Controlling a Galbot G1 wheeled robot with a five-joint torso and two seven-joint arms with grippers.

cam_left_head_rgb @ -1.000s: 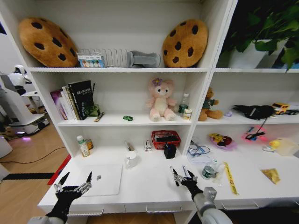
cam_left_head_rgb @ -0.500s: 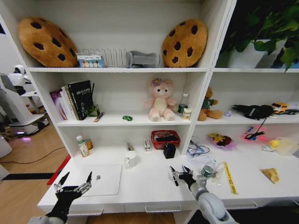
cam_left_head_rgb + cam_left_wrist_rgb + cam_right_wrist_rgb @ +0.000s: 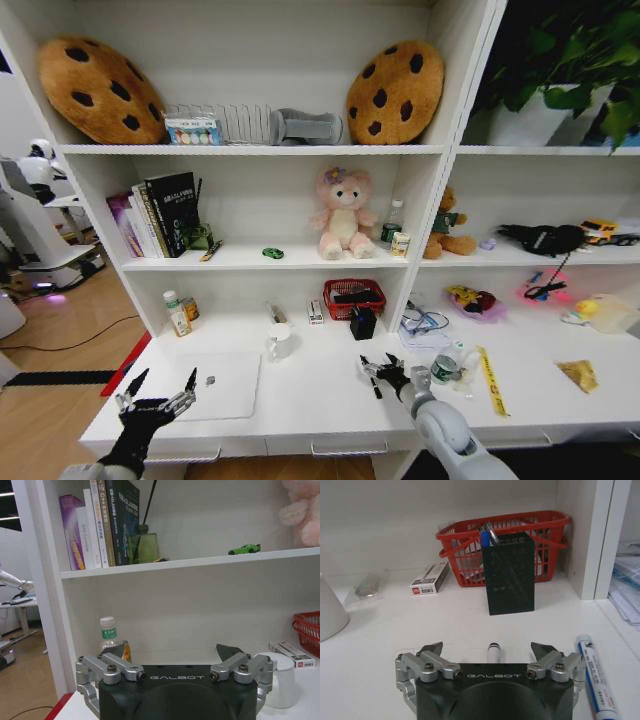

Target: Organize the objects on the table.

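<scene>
Right gripper (image 3: 385, 371), fingers spread apart, sits low over the long white desk (image 3: 320, 395), straddling a slim black-and-silver pen (image 3: 493, 652) lying flat. A blue-and-white marker (image 3: 594, 678) lies just beside it. Black mesh pen holder (image 3: 510, 573) stands beyond. Left gripper (image 3: 160, 392), likewise spread, hovers beside the slim silver-white laptop (image 3: 222, 385).

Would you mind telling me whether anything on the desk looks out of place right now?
Two pens lie loose on the table rather than in the black mesh pen holder: a black pen between the open right gripper's fingers, and a blue pen beside it. The left gripper hovers open by the laptop.
</scene>
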